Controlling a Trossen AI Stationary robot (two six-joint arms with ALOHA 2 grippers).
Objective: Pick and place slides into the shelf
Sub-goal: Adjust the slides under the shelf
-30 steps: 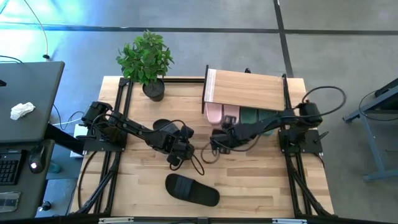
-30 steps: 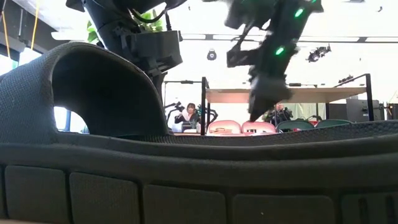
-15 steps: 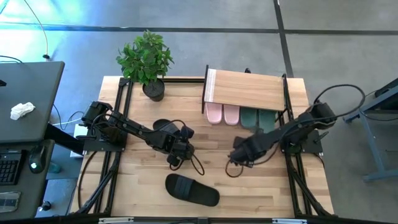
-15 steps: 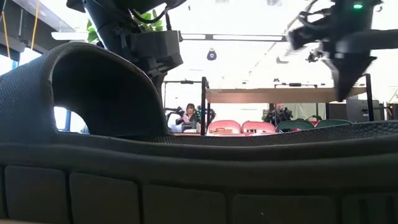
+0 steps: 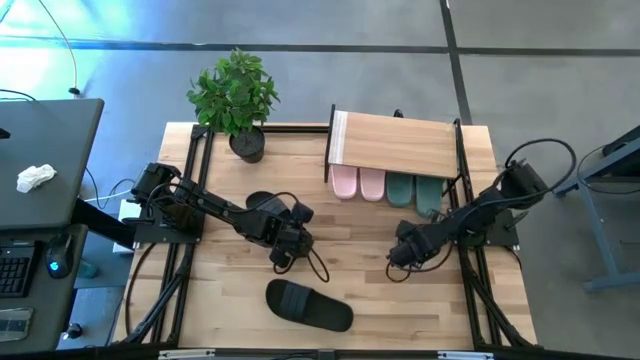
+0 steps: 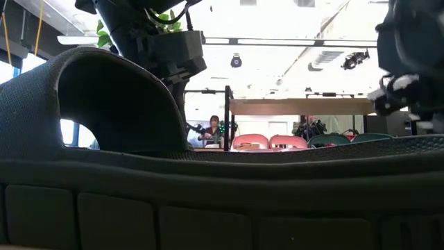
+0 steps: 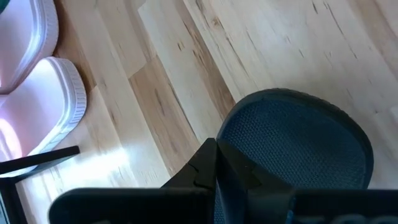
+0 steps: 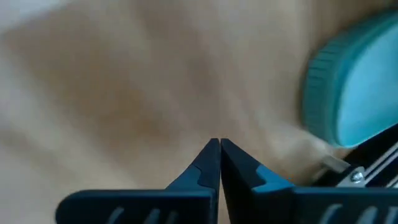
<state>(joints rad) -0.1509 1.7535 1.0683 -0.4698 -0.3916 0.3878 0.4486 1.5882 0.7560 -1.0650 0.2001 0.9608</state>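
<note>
Right gripper [image 5: 402,256]: dark fingers pressed together, nothing between them, hovering over bare table in front of the shelf; its wrist view shows the fingertips [image 8: 217,152] meeting over blurred wood, with the heel of a teal green slide sandal [image 8: 354,87] to one side.

Left gripper [image 5: 285,256]: fingers clenched, over mid-table; its wrist view shows the closed tips against the black mesh-textured slide sandal [image 7: 298,143]. Cannot tell whether it is actually gripped.

Second black open-toe slide sandal [image 5: 308,304] lies on the table near the front edge, apart from both grippers.

Small low rack with light wooden board and thin black legs [image 5: 395,145] stands at the back of the large wooden table [image 5: 230,310]. Under it, side by side: two pale pink slide sandals [image 5: 357,184], then two teal green ones [image 5: 413,190].

Potted green plant [image 5: 236,98] at the back left.
</note>
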